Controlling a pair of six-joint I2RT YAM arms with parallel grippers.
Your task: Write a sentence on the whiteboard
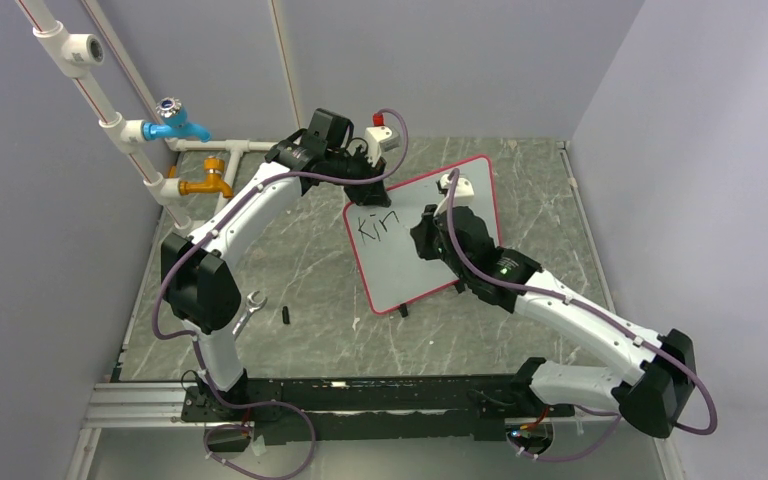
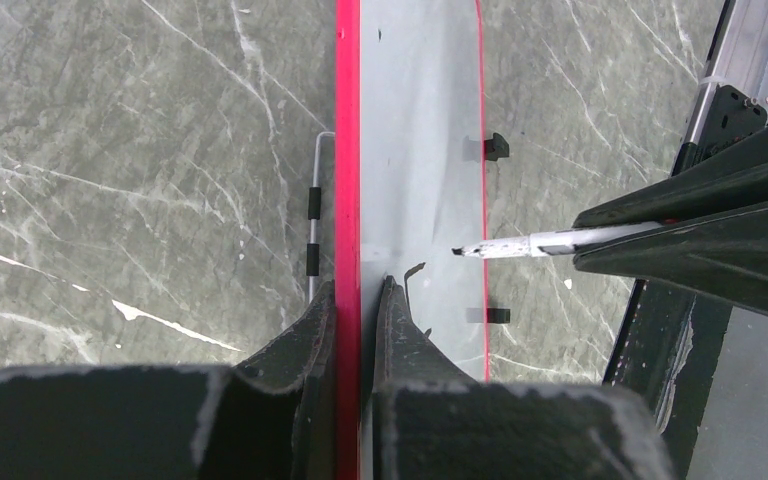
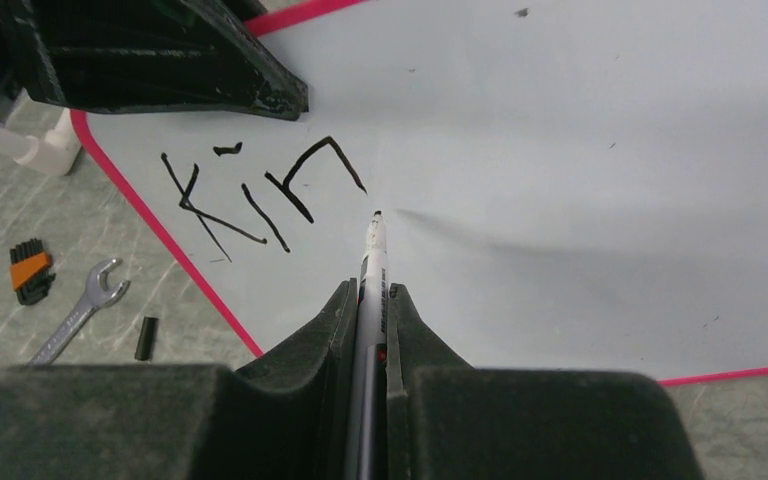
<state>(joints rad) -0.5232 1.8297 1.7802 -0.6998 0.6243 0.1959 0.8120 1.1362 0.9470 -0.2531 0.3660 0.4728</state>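
The whiteboard (image 1: 400,275), white with a thin red rim, stands tilted in the middle of the table. Black letters "Kin" (image 1: 375,224) are at its upper left, and show in the right wrist view (image 3: 260,195). My left gripper (image 2: 358,290) is shut on the board's red edge near the letters, seen from above (image 1: 363,178). My right gripper (image 3: 370,292) is shut on a white marker (image 3: 373,260) over the board (image 3: 560,180). The marker's black tip is a little off the surface just right of the "n". The marker also shows in the left wrist view (image 2: 540,243).
A wrench (image 1: 250,308) and a small black cap (image 1: 286,314) lie left of the board. White pipes with a blue tap (image 1: 175,122) and a yellow tap (image 1: 208,183) stand at the back left. A wire stand (image 2: 315,215) is behind the board.
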